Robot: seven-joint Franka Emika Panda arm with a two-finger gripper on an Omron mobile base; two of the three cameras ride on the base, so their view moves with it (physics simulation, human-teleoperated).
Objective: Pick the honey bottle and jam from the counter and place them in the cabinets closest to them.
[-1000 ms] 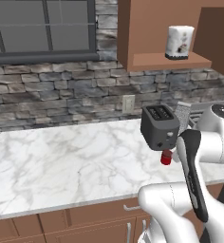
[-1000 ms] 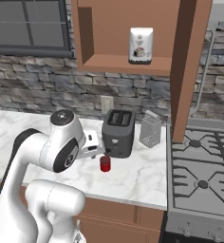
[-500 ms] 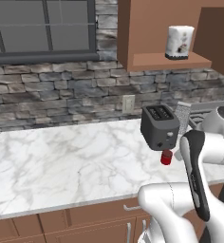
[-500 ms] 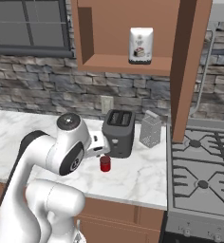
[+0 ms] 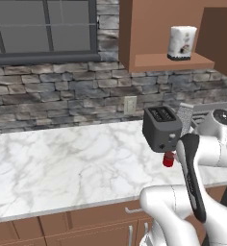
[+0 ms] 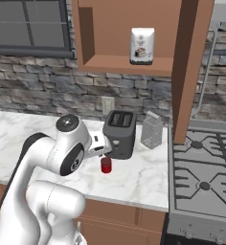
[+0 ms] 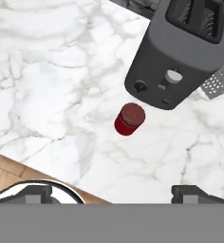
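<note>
Left base view, left to right: window, stone wall, white marble counter [image 5: 67,163] running under it. Wall outlet [image 5: 130,104] behind, dark toaster [image 5: 161,127] on the counter, red jam [image 5: 169,159] just in front of the toaster's near face, just left of the white arm. Metal grater [image 5: 184,118] beside the toaster on its far side. Above, open cabinets [image 5: 149,29] shelf holding a white canister [image 5: 181,42].

Right base view, left to right: counter [image 6: 19,127], arm, jam [image 6: 106,164] standing upright on the marble, close to the toaster [image 6: 119,134] but not touching as far as visible; grater [image 6: 152,130], then stove [image 6: 203,167]. Canister [image 6: 142,45] on the wood shelf of the cabinets [image 6: 124,33] overhead.

Hand view: gripper [image 7: 111,193] looks down on the counter [image 7: 47,85], tips spread wide apart at the bottom edge, nothing between them. Jam [image 7: 130,119] lies ahead of the gripper, roughly centred between the two tips, well clear of them, red lid facing the camera. Toaster [image 7: 182,52] just beyond the jam, toward the right tip's side; a corner of the grater [image 7: 219,80] past that. Wooden counter front edge [image 7: 19,168] sits near the left tip.
</note>
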